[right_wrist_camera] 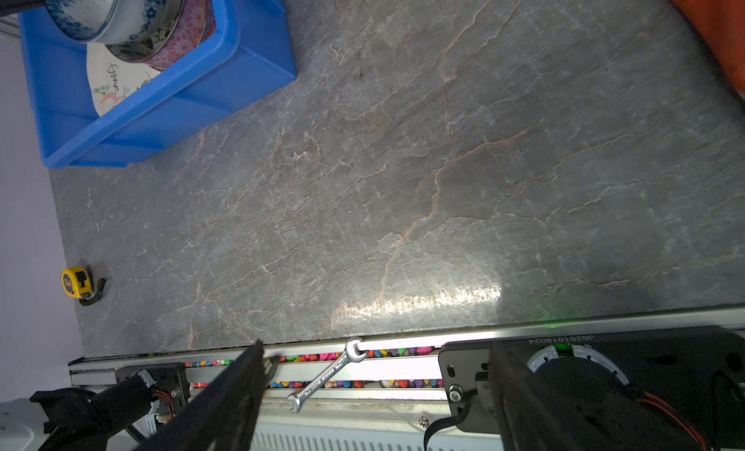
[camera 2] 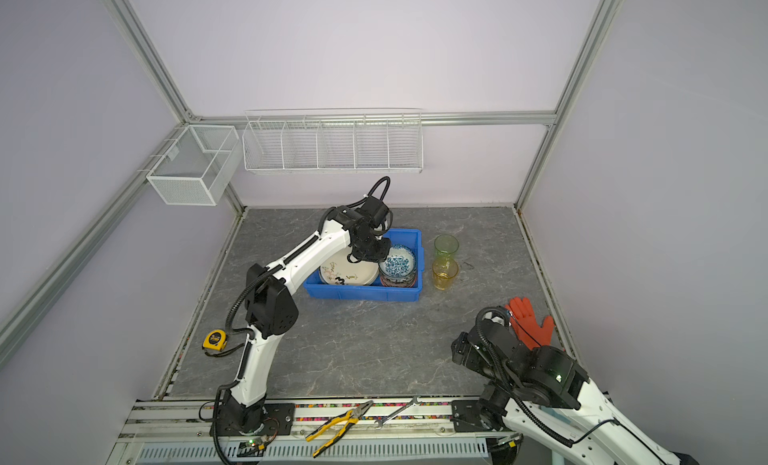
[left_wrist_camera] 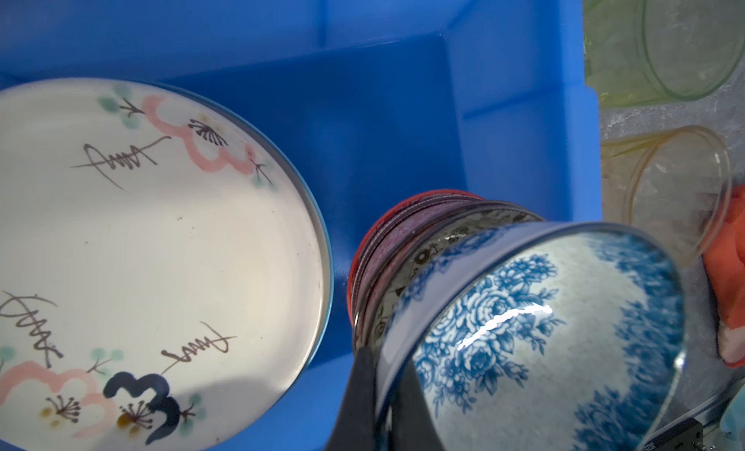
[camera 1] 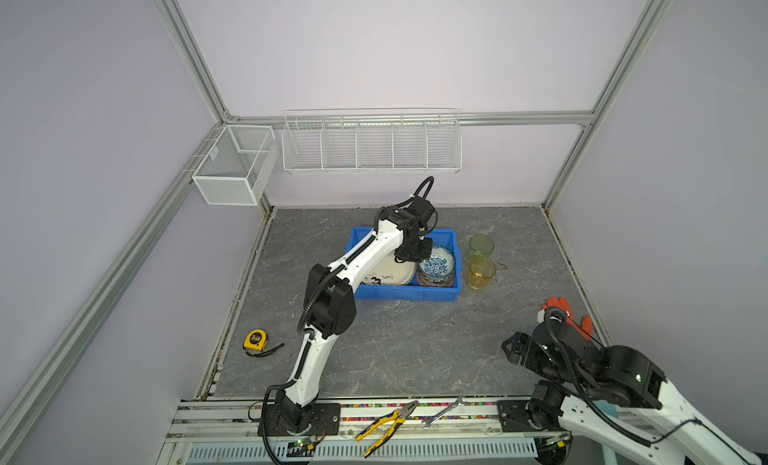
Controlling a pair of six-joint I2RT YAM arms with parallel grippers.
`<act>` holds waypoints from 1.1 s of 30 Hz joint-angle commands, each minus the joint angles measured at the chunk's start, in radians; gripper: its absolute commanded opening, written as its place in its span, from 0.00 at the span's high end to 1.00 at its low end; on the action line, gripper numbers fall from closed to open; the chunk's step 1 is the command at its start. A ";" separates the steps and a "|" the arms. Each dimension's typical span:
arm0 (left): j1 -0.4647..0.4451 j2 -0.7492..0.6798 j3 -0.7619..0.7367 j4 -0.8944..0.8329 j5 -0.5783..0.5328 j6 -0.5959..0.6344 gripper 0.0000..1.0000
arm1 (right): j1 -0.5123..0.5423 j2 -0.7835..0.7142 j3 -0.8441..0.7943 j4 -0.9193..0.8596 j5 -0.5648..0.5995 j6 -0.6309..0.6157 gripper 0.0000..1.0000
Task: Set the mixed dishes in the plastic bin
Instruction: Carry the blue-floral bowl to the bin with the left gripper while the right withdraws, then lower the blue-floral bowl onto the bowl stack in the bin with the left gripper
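At the bin's right end, left claw [left_wrist_camera: 383, 372] is pinched tight on the rim of the blue bowl [left_wrist_camera: 524, 340], w/ one finger [left_wrist_camera: 354, 400] outside the wall & the other inside. Bowl is mouth-up but tilted, not level w/ the stack of bowls [left_wrist_camera: 383, 247] under it. Can't tell if its foot touches the top one. Both top views put the claw [camera 1: 413, 255] over the bowl's left rim, i.e. the side facing the plate.

Stack (red, pink & leafy rims) sits inside the plastic bin [left_wrist_camera: 363, 126] at its right end. Cream plate [left_wrist_camera: 141, 247] lies face up in the left part, just beside the stack. In both top views the bin [camera 1: 407, 294] has its long axis running left-right, toward the back of the desk [camera 1: 415, 350].

Outside the bin, just off its right short wall, are the green glass [camera 1: 481, 246] & amber glass [camera 1: 482, 273]. Green is behind, amber in front. Both stand upright, mouths up, close together.

Right claw [right_wrist_camera: 377, 346] hangs well apart at front right, jaws spread wide w/ nothing between them. Orange glove [camera 1: 561, 309] lies next to that arm. Tape measure [camera 1: 255, 339] sits near the desk's left edge. Pliers [camera 1: 386, 425] & wrench [camera 1: 444, 411] lie on the front rail.
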 commanded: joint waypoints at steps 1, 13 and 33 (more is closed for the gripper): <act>0.004 0.014 0.049 -0.018 0.024 0.024 1.00 | 0.009 -0.016 -0.014 -0.034 0.021 0.043 0.12; 0.004 0.037 0.049 -0.016 0.050 0.022 0.95 | 0.009 -0.023 -0.013 -0.042 0.022 0.049 0.12; 0.004 -0.022 -0.021 0.021 0.091 -0.008 0.69 | 0.009 -0.025 -0.003 -0.014 0.033 0.009 0.12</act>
